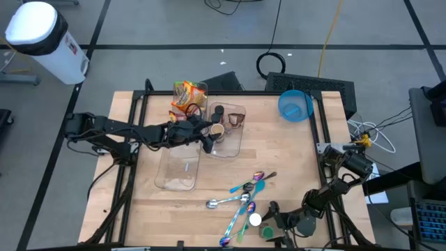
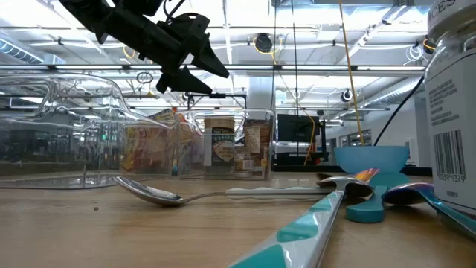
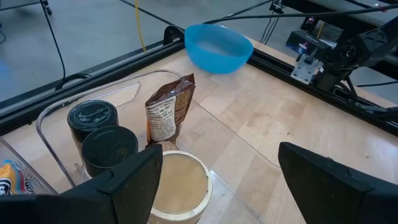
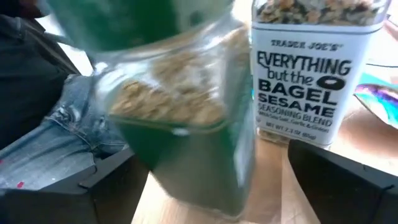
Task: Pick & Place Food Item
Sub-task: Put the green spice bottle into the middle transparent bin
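Note:
My left gripper (image 1: pixel 206 137) hangs open above a clear container (image 1: pixel 226 132) at the table's middle. The container holds a tan-lidded jar (image 3: pixel 180 186), two black-lidded jars (image 3: pixel 93 118) and a brown pouch (image 3: pixel 169 112). A yellow snack bag (image 1: pixel 188 94) stands to the left of the container. Near the table's front edge my right gripper (image 4: pixel 217 180) is open, its fingers on either side of a green-lidded jar of seeds (image 4: pixel 180 112). A white-lidded bagel seasoning jar (image 4: pixel 298 74) stands upright beside it. My right gripper comes at the green-lidded jar about level, with one finger (image 4: pixel 112 186) on each side of its glass body (image 4: pixel 186 162). The jar looks tilted. Whether either finger touches the glass, I cannot tell.
A second clear container (image 1: pixel 180 167) lies near the table's left middle. Several spoons (image 1: pixel 240 199) are scattered in front, close to the spice jars. A blue bowl (image 1: pixel 295 104) sits at the far right. A person's leg in jeans (image 4: pixel 56 137) shows beyond the table's near edge.

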Controlling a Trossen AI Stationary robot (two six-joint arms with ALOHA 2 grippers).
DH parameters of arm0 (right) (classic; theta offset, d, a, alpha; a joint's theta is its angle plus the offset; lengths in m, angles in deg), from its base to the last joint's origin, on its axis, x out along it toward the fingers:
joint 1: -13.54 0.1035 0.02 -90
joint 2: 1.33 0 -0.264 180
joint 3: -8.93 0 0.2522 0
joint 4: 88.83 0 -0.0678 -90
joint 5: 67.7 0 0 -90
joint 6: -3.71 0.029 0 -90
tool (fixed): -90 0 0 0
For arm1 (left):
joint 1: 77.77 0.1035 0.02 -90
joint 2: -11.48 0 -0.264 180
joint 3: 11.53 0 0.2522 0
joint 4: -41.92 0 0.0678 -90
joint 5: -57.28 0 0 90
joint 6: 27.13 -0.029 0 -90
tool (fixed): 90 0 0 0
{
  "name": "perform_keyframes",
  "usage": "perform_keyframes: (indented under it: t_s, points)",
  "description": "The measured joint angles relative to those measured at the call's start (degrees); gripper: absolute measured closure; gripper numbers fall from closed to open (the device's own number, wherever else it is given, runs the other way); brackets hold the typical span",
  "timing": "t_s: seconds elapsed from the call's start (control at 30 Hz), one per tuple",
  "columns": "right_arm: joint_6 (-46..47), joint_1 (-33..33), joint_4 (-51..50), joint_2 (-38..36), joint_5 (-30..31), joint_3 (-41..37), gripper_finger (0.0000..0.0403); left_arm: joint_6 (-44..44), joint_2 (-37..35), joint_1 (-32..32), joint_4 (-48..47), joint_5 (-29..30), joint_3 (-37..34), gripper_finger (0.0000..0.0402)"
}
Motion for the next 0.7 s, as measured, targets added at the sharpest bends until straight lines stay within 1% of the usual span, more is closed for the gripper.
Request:
perform_keyframes:
  t_s: [0.07,0.13,0.33,0.37,0.43,0.53,0.63,0.7]
  points:
    - [0.1,0.0,0.0,0.0,0.0,0.0,0.0060,0.0,0.0,0.0,0.0,0.0,0.0,0.0073]
    - [-0.2,0.0,0.0,0.0,0.0,0.0,0.0089,0.0,0.0,0.0,0.0,0.0,0.0,0.0073]
    - [-0.3,0.2,-0.3,-0.3,-0.1,0.0,0.0201,0.0,0.0,0.0,0.0,0.0,0.0,0.0072]
    - [-0.3,0.3,-0.9,-0.8,-0.2,0.0,0.0211,0.0,0.0,0.0,0.0,0.0,0.0,0.0071]
    - [-0.2,0.6,-3.5,-2.8,-0.8,-0.1,0.0211,0.0,0.0,0.0,0.0,0.0,0.0,0.0072]
    - [0.3,0.9,-11.2,-10.0,-3.3,-0.1,0.0211,0.0,0.0,0.0,0.1,0.0,0.0,0.0076]
    - [4.4,1.3,-23.1,-19.8,-2.6,0.0,0.0211,0.0,0.0,0.0,0.1,0.0,0.0,0.0082]
    - [6.3,1.6,-31.7,-26.4,0.3,-0.1,0.0211,0.0,0.0,0.0,0.3,-0.2,0.0,0.0084]
